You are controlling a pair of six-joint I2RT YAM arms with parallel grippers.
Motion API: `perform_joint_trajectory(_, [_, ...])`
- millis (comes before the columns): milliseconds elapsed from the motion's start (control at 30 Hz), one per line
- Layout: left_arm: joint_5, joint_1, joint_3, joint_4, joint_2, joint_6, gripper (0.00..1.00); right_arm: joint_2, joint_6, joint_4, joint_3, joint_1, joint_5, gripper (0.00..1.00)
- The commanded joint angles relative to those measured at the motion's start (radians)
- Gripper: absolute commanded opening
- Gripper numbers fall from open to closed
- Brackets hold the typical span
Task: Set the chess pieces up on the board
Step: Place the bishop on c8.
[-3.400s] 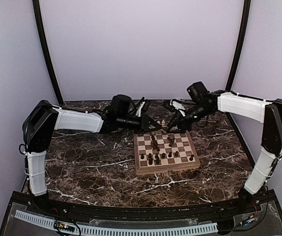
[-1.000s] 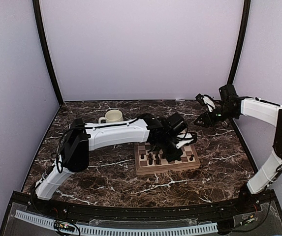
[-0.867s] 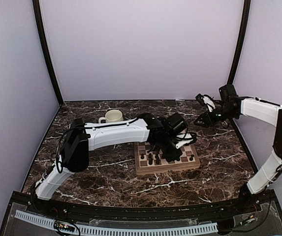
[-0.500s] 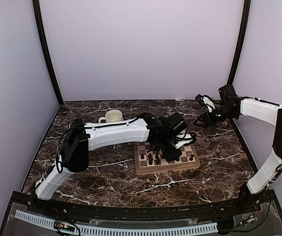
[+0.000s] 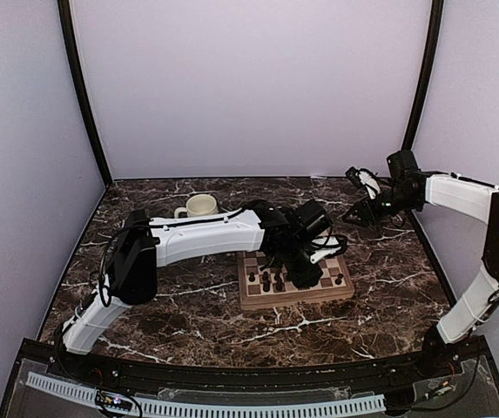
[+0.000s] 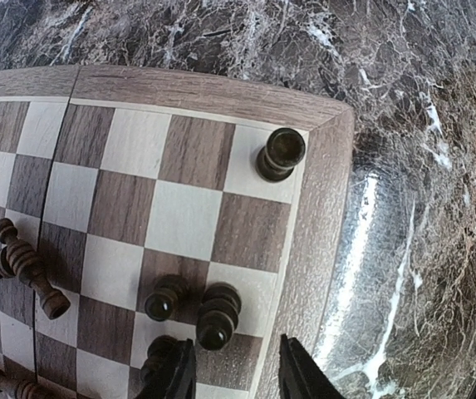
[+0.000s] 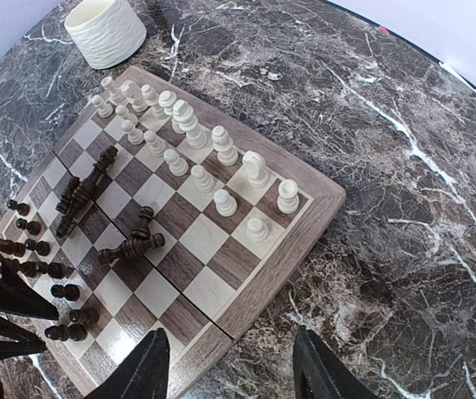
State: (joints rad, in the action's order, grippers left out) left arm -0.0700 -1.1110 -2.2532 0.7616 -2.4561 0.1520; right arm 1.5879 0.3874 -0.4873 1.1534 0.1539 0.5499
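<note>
Overhead, board (image 5: 266, 302): sat flat on the dark marble table (image 5: 171, 305), a little right of centre.
Mug (image 5: 201, 205): sat upright on the table beyond the board's far left corner, apart from the board.
Left arm (image 5: 205, 237): reached in from the left and bent down over the board, hiding part of it from above.
Left end effector (image 6: 233, 378): hung low over the board's edge rows with fingers parted and nothing gripped between them.
Nearest dark piece (image 6: 217, 314): stood upright just ahead of that gap, next to a second upright dark piece (image 6: 165, 298) on the neighbouring square.
Corner piece (image 6: 281, 154): stood upright, dark, alone on a light corner square against the rim.
Toppled dark pieces (image 7: 84, 193): lay on their sides across the middle squares, some crossing one another.
White pieces (image 7: 223, 145): stood upright in two rows along the side of the board nearest the mug.
Other dark pieces (image 7: 38, 247): clustered along the edge opposite the white rows; could not tell from that angle which stood and which lay.
Right end effector (image 7: 229, 374): hovered above bare table off the board's far right corner, fingers spread wide, gripping nothing.
</note>
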Motion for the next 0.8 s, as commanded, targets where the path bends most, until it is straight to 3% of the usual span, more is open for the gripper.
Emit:
perform_joint_trajectory(0, [-0.011, -0.009, -0.022, 0.02, 0.01, -0.001, 0.37, 0.009, 0.008, 0.0, -0.003, -0.002, 0.015, 0.53])
perform_joint_trajectory(267, [0.051, -0.009, -0.022, -0.037, 0.022, -0.014, 0.45, 0.012, 0.008, -0.002, -0.003, -0.002, 0.015, 0.53])
perform_joint_trajectory(600, [0.053, -0.006, -0.01, -0.12, 0.017, -0.028, 0.45, 0.012, 0.009, -0.002, -0.004, -0.002, 0.015, 0.53])
perform_joint_trajectory(767, [0.032, -0.002, -0.009, -0.127, 0.011, -0.032, 0.39, 0.014, 0.01, -0.002, -0.004, -0.002, 0.015, 0.53])
